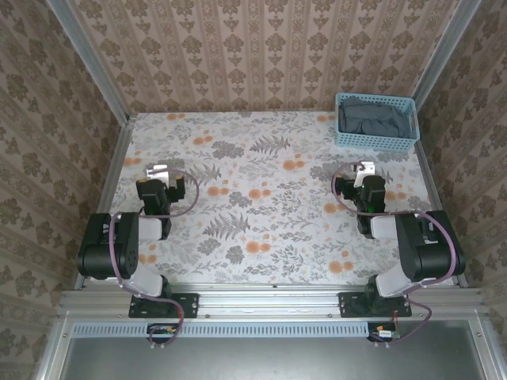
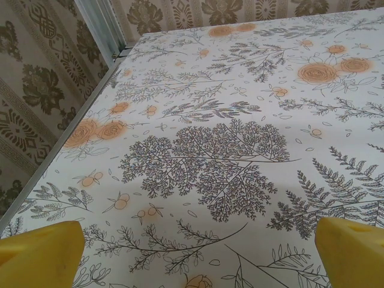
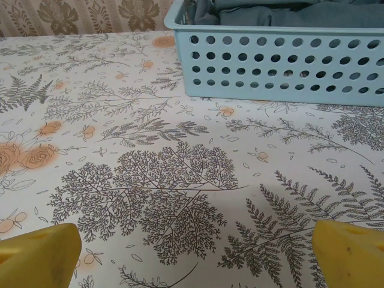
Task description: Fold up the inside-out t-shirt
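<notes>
The inside-out t-shirt (image 1: 371, 116) is a dark slate-grey bundle crumpled inside the light blue perforated basket (image 1: 377, 142) at the table's far right corner. In the right wrist view the t-shirt (image 3: 288, 11) bulges above the basket's holed wall (image 3: 282, 66), well ahead of my right gripper (image 3: 193, 252). That gripper (image 1: 364, 169) is open, its yellow fingertips (image 3: 348, 252) wide apart over bare table a short way in front of the basket. My left gripper (image 1: 156, 170) is open too, low over the left side of the table. Nothing lies between its yellow fingertips (image 2: 39, 252).
The table (image 1: 261, 222) carries a floral cloth with ferns and orange flowers. Aluminium rails (image 1: 119, 150) and wallpapered walls close in the left, right and back sides. In the left wrist view the table's left edge rail (image 2: 72, 129) runs close by.
</notes>
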Robot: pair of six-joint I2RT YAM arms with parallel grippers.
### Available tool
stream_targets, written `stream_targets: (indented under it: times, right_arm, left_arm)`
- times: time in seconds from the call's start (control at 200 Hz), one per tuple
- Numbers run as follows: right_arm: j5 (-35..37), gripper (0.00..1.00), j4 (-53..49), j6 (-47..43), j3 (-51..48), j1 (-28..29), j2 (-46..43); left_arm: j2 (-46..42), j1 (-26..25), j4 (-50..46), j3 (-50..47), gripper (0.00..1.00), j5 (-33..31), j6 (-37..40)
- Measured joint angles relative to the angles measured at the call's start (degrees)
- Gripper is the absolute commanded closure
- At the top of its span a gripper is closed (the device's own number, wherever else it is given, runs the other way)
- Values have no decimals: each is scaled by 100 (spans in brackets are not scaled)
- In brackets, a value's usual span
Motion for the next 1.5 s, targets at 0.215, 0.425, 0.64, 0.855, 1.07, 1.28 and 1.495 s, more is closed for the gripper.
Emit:
stream_targets:
  times: [0.215, 0.425, 0.64, 0.855, 1.07, 1.28, 1.495]
  right_arm:
    - [0, 0, 0, -2, 0, 0, -2]
    - [0, 0, 0, -2, 0, 0, 0]
    - [0, 0, 0, -2, 0, 0, -2]
    - [0, 0, 0, -2, 0, 0, -2]
    - [0, 0, 0, -2, 0, 0, -2]
    - [-4, 0, 2, -28, 0, 0, -2]
    - [-48, 0, 101, -271, -133, 199, -120]
  left_arm:
    - [-2, 0, 0, 0, 0, -2, 0]
    - [-2, 0, 0, 0, 0, -20, 0]
    - [0, 0, 0, 0, 0, -22, 0]
    - [0, 0, 0, 0, 0, -24, 0]
    - [-2, 0, 0, 0, 0, -22, 0]
    - [0, 0, 0, 0, 0, -22, 0]
    - [-505, -313, -175, -160, 0, -79, 136]
